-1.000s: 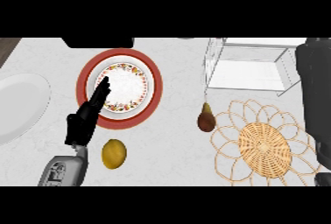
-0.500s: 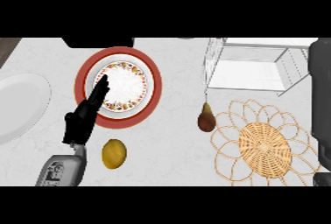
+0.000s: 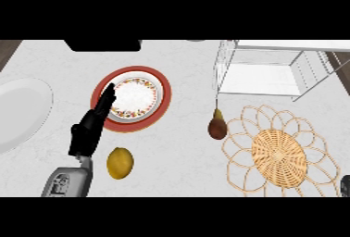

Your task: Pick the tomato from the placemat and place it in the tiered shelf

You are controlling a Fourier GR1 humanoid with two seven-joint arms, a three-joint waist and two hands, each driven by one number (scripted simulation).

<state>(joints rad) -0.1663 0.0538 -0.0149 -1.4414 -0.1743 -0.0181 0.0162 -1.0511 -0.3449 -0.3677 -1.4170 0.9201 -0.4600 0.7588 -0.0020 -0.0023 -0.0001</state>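
Note:
No tomato shows anywhere in the head view. The woven straw placemat [image 3: 277, 150] lies at the lower right with nothing on it. The white wire tiered shelf [image 3: 273, 69] stands at the upper right, and its visible level looks bare. My left hand [image 3: 89, 132] is open at the left, its straight fingers pointing up over the left rim of a red plate [image 3: 160, 104]. Of my right hand only a small dark bit [image 3: 345, 185] shows at the lower right edge, beside the placemat.
A patterned white plate [image 3: 135, 95] sits on the red plate. A brown pear [image 3: 217, 127] lies between the placemat and the red plate. A yellow lemon [image 3: 120, 162] lies by my left wrist. A large white plate [image 3: 17, 113] is at the left edge.
The dark right arm that stood beside the shelf at the right edge is gone from there; only a dark bit shows at the lower right. The left hand has hardly moved.

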